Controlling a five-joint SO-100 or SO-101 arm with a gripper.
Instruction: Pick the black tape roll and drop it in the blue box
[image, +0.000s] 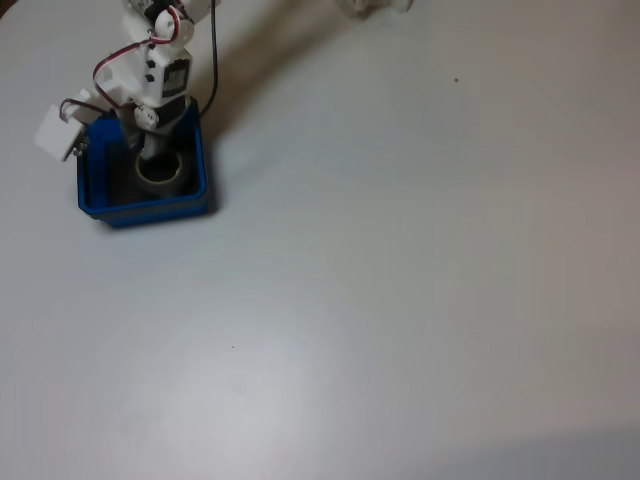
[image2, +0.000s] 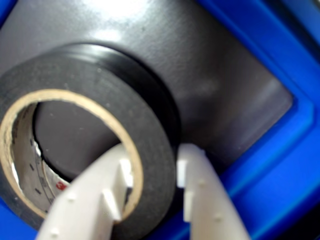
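We see one pale matte table (image: 420, 300), one square, glossy blue box (image: 196, 165) with thick rim, and one black tape roll (image2: 125, 95), beige-cored, inside the box, its wall pinched by our white gripper (image2: 152, 175).

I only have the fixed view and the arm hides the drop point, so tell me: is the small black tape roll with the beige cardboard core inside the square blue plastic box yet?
Observer: Yes. In the wrist view the black tape roll sits over the dark floor of the blue box, within the blue rim.
Operator: Is the gripper holding it?
Observer: The white gripper straddles the roll's wall, one finger inside the beige core, the other outside against the black tape.
Operator: Is it pinched or released?
Observer: The fingers lie close against the wall on both sides; I cannot tell whether they press it.
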